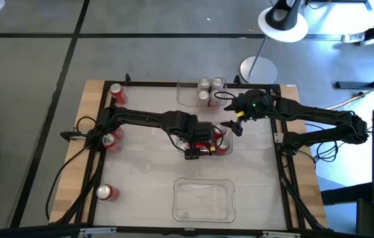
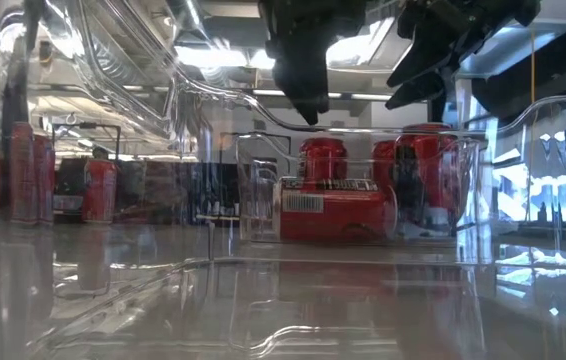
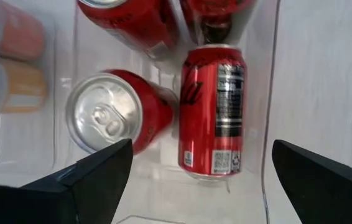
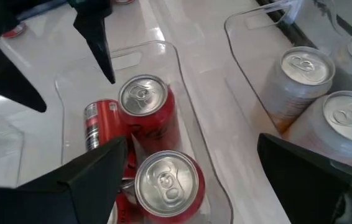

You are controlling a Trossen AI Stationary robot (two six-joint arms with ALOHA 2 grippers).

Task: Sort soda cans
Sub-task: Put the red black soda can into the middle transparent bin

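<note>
A clear middle tray [image 1: 225,149] holds several red soda cans: three stand upright [image 4: 145,106] [image 4: 166,180] and one lies on its side [image 3: 213,109] on the tray floor. My left gripper [image 1: 200,147] hovers open just above this tray, its fingers apart over the lying can [image 2: 333,215]. My right gripper [image 1: 232,125] is open too, above the tray's far right corner. Four silver cans [image 1: 210,89] stand in the far tray [image 4: 244,43]. Four more red cans stand on the table's left side [image 1: 116,92] [image 1: 111,140] [image 1: 106,192].
A clear tray [image 1: 203,198] with nothing in it lies near the table's near edge. The table has a raised black rim [image 1: 94,198]. A lamp stand base [image 1: 258,69] sits beyond the far edge. Bare tabletop lies between the trays and to the right.
</note>
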